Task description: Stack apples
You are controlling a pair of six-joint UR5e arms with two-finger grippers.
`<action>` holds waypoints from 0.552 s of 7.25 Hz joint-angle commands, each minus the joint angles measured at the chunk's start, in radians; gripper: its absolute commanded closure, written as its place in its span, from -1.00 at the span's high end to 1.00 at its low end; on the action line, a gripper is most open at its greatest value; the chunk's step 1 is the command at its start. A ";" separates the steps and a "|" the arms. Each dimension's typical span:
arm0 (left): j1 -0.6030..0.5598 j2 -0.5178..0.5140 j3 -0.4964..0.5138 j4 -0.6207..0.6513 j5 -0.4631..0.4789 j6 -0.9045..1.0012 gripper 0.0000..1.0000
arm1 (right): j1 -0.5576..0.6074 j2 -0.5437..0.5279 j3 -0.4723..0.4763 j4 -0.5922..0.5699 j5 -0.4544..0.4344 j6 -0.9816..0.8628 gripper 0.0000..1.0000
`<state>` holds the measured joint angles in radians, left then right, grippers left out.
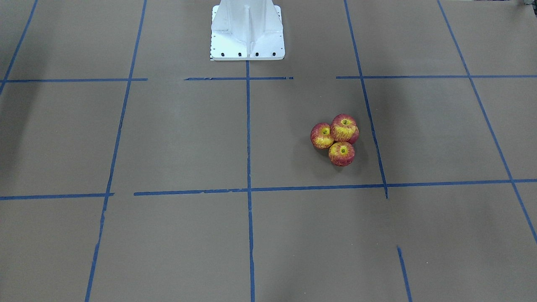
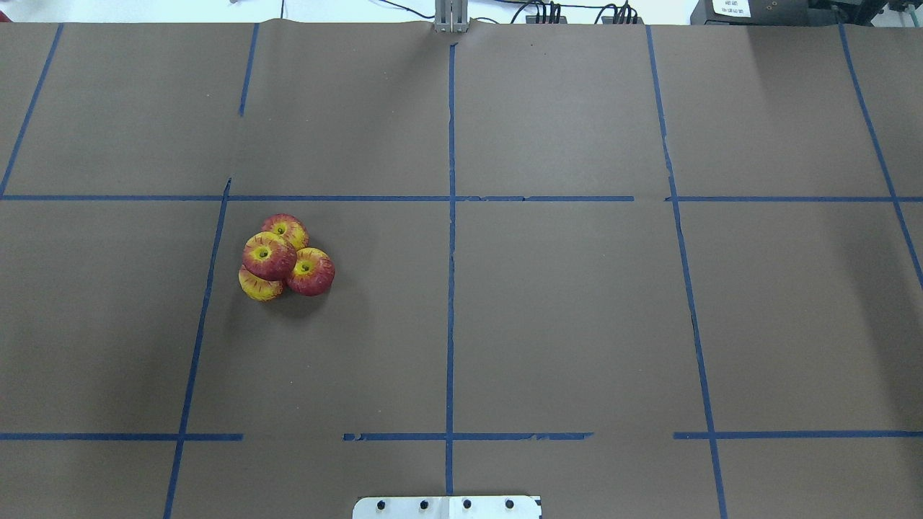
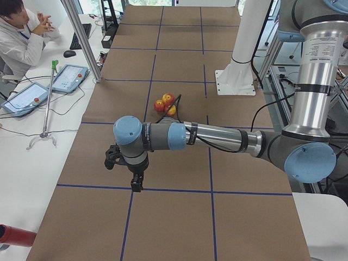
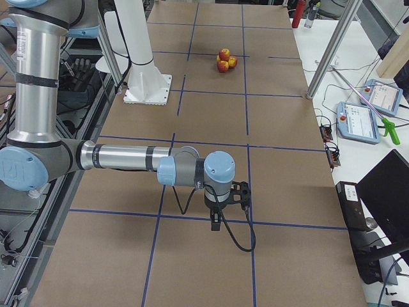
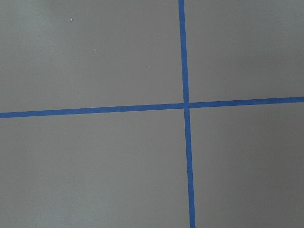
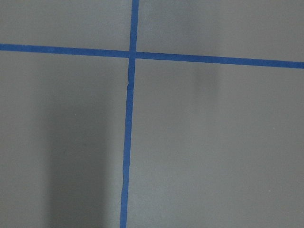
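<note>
The apples [image 2: 285, 257] sit in a tight cluster on the brown table, left of centre in the overhead view. Three touch each other on the table, and one apple [image 2: 268, 254] rests on top of them. The cluster also shows in the front view [image 1: 337, 140], the exterior left view [image 3: 166, 103] and the exterior right view [image 4: 224, 59]. My left gripper [image 3: 136, 185] hangs over the table's left end, far from the apples. My right gripper [image 4: 216, 224] hangs over the right end. I cannot tell whether either is open or shut.
The white robot base [image 1: 247, 37] stands at the table's near-middle edge. Blue tape lines [image 2: 450, 288] divide the brown surface into squares. An operator [image 3: 19, 32] sits beside a side table with tablets [image 3: 68, 79]. Both wrist views show only bare table and tape.
</note>
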<state>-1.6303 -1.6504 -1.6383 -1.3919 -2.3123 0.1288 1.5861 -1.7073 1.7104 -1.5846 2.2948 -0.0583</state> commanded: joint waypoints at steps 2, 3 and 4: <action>0.004 -0.005 -0.029 0.001 -0.006 0.000 1.00 | 0.000 0.000 0.000 0.000 0.000 0.000 1.00; 0.004 -0.008 -0.019 -0.007 -0.009 0.002 1.00 | 0.000 0.000 0.000 0.000 0.000 0.000 1.00; 0.004 -0.009 -0.029 -0.003 -0.009 0.002 1.00 | 0.000 0.000 0.000 0.000 0.000 0.000 1.00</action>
<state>-1.6262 -1.6577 -1.6621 -1.3955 -2.3196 0.1298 1.5861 -1.7073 1.7104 -1.5846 2.2948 -0.0583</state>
